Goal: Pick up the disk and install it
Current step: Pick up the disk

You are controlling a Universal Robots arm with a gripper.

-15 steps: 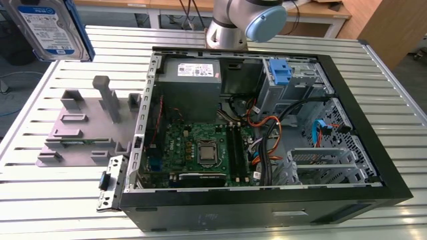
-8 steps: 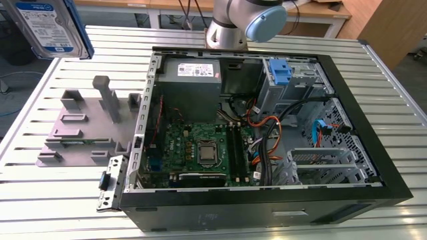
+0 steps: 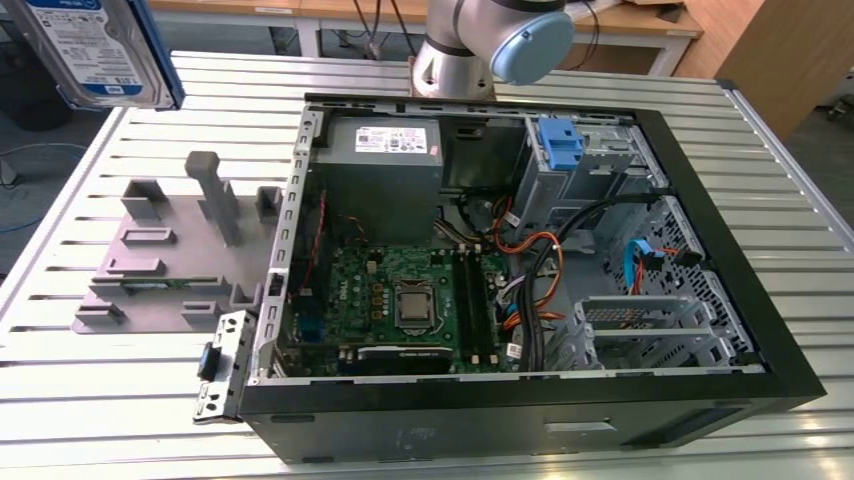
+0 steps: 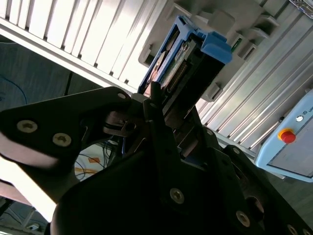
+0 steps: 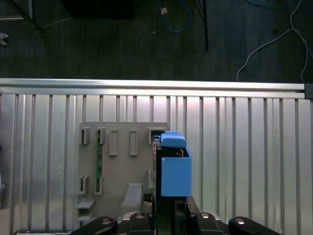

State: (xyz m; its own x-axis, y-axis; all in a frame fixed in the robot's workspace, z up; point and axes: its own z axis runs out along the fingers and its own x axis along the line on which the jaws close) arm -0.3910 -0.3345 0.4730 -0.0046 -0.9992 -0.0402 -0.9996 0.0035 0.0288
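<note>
The disk [image 3: 91, 48], a silver hard drive with a blue-and-white label in a blue carrier, hangs high at the exterior view's upper left, above the table's edge. In the second wrist view my gripper [image 4: 168, 95] is shut on the disk [image 4: 193, 51], whose blue carrier sticks out past the black fingers [image 4: 155, 115]. In the first wrist view the disk's blue carrier [image 5: 174, 171] stands edge-on in the gripper [image 5: 168, 215], above the slatted table and beside the grey fixture [image 5: 122, 166]. The arm's base [image 3: 487, 45] stands behind the computer case.
An open computer case [image 3: 727, 250] lies on the slatted metal table [image 3: 94, 390], with a motherboard [image 3: 400, 300], grey power supply [image 3: 380, 140], tall blue latch [image 3: 561, 140] and drive cage [image 3: 641, 320] inside. A grey fixture [image 3: 167, 255] sits to its left. A pendant with a red button [image 4: 287, 135] lies nearby.
</note>
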